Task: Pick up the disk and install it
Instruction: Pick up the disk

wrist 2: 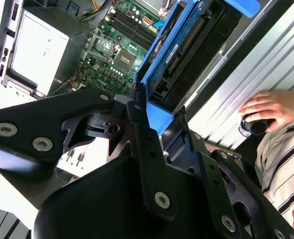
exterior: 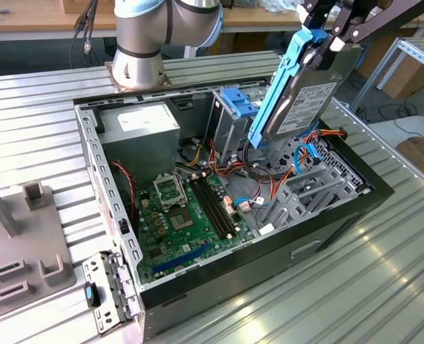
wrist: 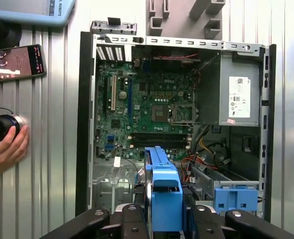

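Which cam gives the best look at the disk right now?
Exterior view: the disk hangs tilted over the open case, label face and blue rail both plain. The second wrist view shows its board side between the jaws; the first wrist view shows it edge-on, mostly blue rail.

On your ribbed metal table [exterior: 384, 287] you have the open computer case [exterior: 326, 231] and a grey fixture [exterior: 25, 251] beside it.

A ribbed metal table [exterior: 355, 287] gleams under bright light; in the exterior view, a wooden table [exterior: 32, 18] at eleven o'clock, a metal rack [exterior: 420, 47] at two.
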{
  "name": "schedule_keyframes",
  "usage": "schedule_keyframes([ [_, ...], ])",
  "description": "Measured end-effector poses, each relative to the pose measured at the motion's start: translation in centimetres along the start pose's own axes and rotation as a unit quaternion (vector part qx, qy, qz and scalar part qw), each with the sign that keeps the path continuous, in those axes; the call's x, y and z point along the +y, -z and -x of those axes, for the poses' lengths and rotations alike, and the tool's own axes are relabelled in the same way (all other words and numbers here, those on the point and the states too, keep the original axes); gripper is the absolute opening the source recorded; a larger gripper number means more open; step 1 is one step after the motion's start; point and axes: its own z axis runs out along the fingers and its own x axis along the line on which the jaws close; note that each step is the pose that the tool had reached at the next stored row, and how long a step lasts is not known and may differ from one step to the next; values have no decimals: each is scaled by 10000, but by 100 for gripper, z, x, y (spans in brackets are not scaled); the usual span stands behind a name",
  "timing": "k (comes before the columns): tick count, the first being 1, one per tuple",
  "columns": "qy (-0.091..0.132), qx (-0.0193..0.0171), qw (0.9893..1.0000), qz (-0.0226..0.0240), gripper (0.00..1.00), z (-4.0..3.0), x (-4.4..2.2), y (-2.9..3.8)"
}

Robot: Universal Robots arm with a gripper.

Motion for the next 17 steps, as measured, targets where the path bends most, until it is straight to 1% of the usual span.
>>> schedule_keyframes([
  [9, 0, 3, 10000, 0, 36, 0, 0, 0],
  [10, 0, 3, 10000, 0, 36, 0, -15, 1],
  [12, 0, 3, 10000, 0, 36, 0, -76, 2],
  [13, 0, 3, 10000, 0, 36, 1, -122, 4],
  [14, 0, 3, 10000, 0, 36, 1, -134, 4],
  [17, 1, 3, 10000, 0, 36, -6, -142, 4],
])
